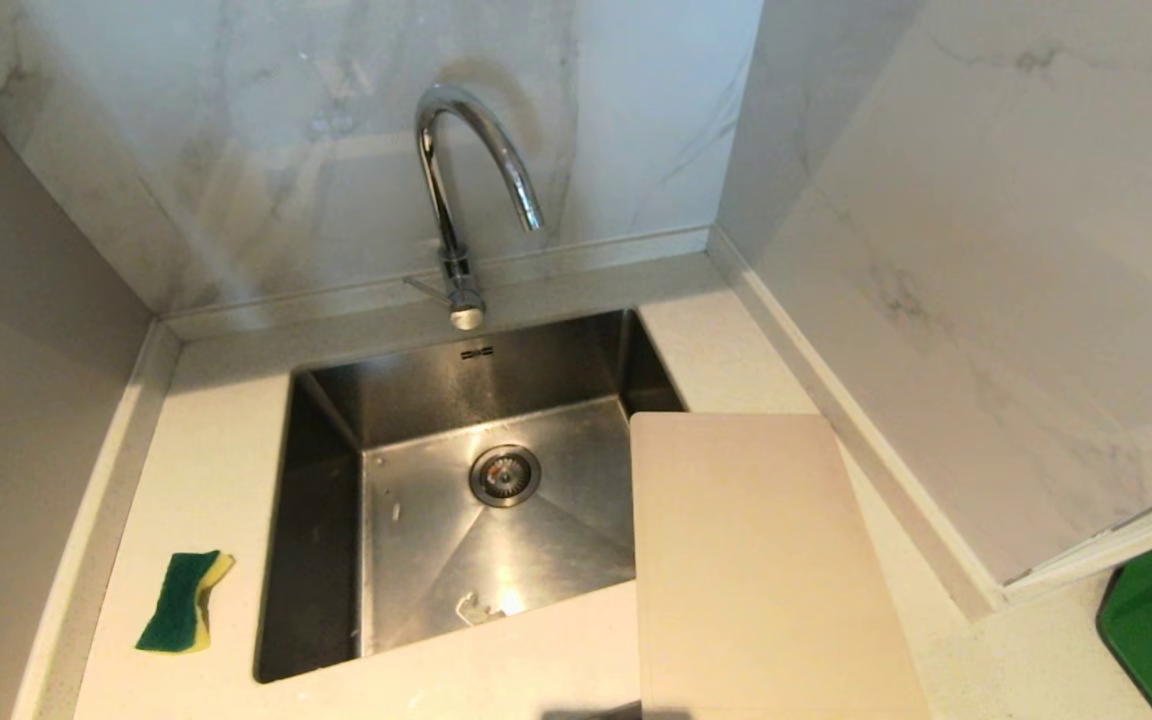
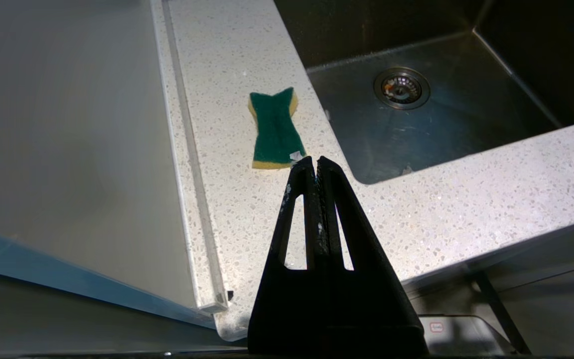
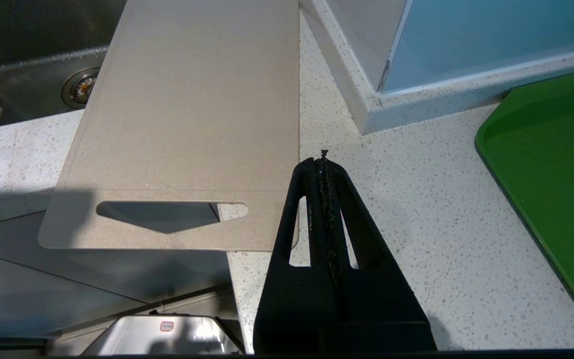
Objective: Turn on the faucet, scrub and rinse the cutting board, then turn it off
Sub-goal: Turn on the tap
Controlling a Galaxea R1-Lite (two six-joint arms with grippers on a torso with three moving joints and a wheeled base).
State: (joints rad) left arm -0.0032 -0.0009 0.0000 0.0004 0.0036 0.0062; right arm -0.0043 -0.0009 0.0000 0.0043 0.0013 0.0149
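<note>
Nothing begun yet — faucet (image 1: pixel 456 190) dry behind the sink (image 1: pixel 336 420), cutting board (image 1: pixel 766 560) overhanging sink and surface (image 3: pixel 416 224) edge, left gripper (image 2: pixel 315 160) and right gripper (image 3: pixel 321 162) fingers closed, empty — likely to tip or slide if nudged off-centre, thin lever easily missed.

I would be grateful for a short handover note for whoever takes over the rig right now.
Left gripper: shut, empty, held above the counter's front edge near the sponge.
Right gripper: shut, empty, above the counter beside the cutting board.
Faucet: behind the sink, no water running.
Cutting board: flat on the counter right of the sink, one long edge over the basin, handle end past the counter's front edge.
Sponge: on the counter left of the sink. A green tray lies further right.
Done: nothing yet.
Left: turn the faucet on, scrub and rinse the board, turn the faucet off.
</note>
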